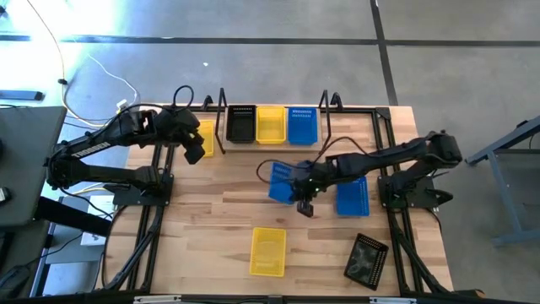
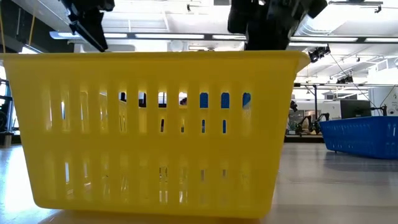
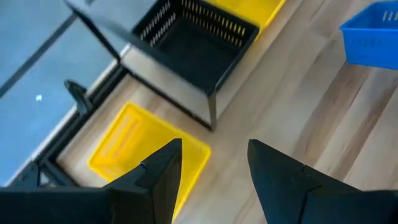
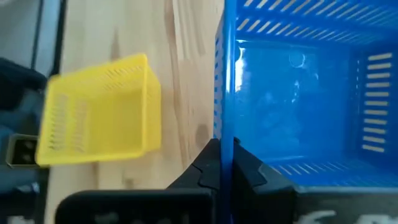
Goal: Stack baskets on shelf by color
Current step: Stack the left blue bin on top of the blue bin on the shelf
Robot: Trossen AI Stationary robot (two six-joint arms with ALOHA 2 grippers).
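Mid-table | right claw (image 4: 225, 163) pinched on blue basket (image 4: 298, 93) wall | left claw (image 3: 214, 171) apparently open, empty

A light wooden table (image 1: 219, 211) carries a shelf (image 1: 274, 110) holding black, yellow and blue baskets, with loose yellow (image 1: 268, 251), black (image 1: 367, 259) and blue (image 1: 353, 197) baskets scattered across its boards.

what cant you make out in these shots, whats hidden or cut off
- Low view: the near yellow basket fills the frame and hides the shelf and most of the table.
- High view: the left gripper covers much of another yellow basket.
- Right wrist view: the right gripper is shut on the blue basket, whose far side is cut off.
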